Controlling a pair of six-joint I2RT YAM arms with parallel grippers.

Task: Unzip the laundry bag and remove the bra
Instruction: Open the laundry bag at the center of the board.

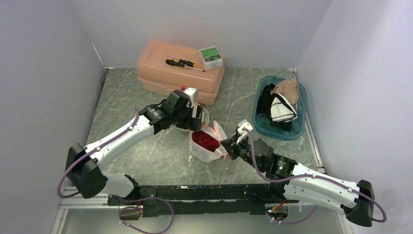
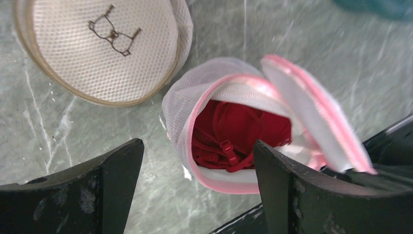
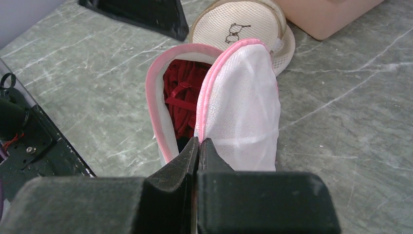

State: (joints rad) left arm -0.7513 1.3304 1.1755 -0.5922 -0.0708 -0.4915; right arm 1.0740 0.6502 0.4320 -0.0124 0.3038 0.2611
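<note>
On table (image 1: 146, 151): 1 pink laundry bag (image 1: 207, 150), 1 bra (image 2: 234, 134) inside | end effectors: L (image 2: 196, 148) released, R (image 3: 198, 141) grips bag

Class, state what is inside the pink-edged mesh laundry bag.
A red bra lies inside the laundry bag, straps and a clasp visible. Whatever is beneath it is covered.

Mesh laundry bag (image 2: 181, 96), glossy pink trim (image 2: 229, 82), red cloth bra (image 2: 238, 130), smooth marbled table (image 2: 292, 44)

Two laundry bags (image 2: 195, 92) (image 2: 97, 48), one bra (image 2: 238, 129), one basket (image 1: 278, 135).
</note>
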